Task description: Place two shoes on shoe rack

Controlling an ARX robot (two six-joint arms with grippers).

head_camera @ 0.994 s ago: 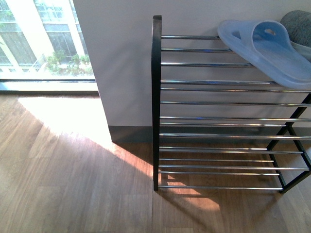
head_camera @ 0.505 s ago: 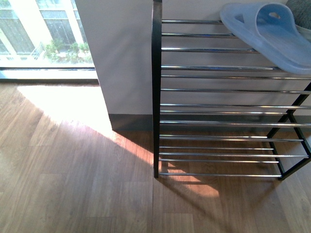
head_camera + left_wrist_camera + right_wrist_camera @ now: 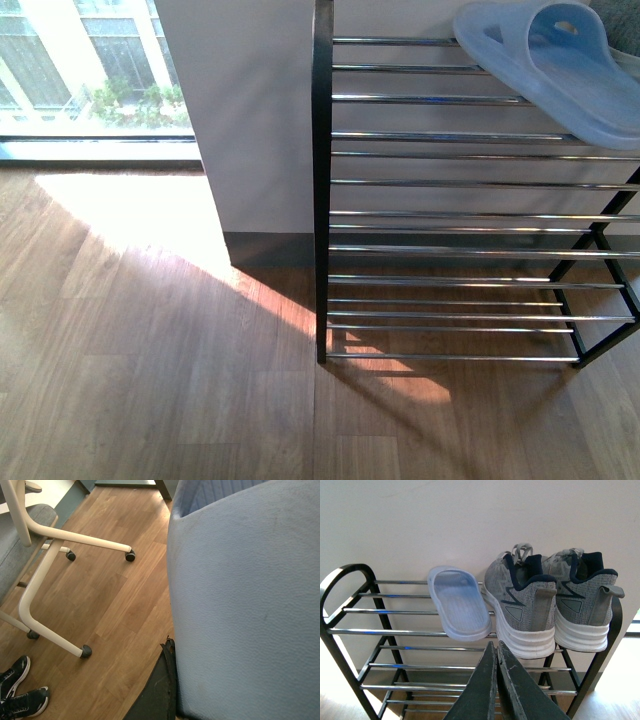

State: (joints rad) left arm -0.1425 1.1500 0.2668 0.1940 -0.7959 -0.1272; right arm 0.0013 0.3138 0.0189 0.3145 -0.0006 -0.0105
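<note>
Right fingers [image 3: 496, 680] were pressed shut, empty; only that wrist view showed both sneakers [image 3: 550, 605] beside the sandal [image 3: 460, 602] on the rack [image 3: 350, 611]; left fingers' state couldn't be told.

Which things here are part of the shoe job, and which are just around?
Part of the job:
- shoe rack
- blue slipper on its top tier
- two grey sneakers beside it on that tier
- second blue slipper, close against the left wrist camera

Just around:
- white chair legs on wheels
- black shoes on the floor
- window
</note>
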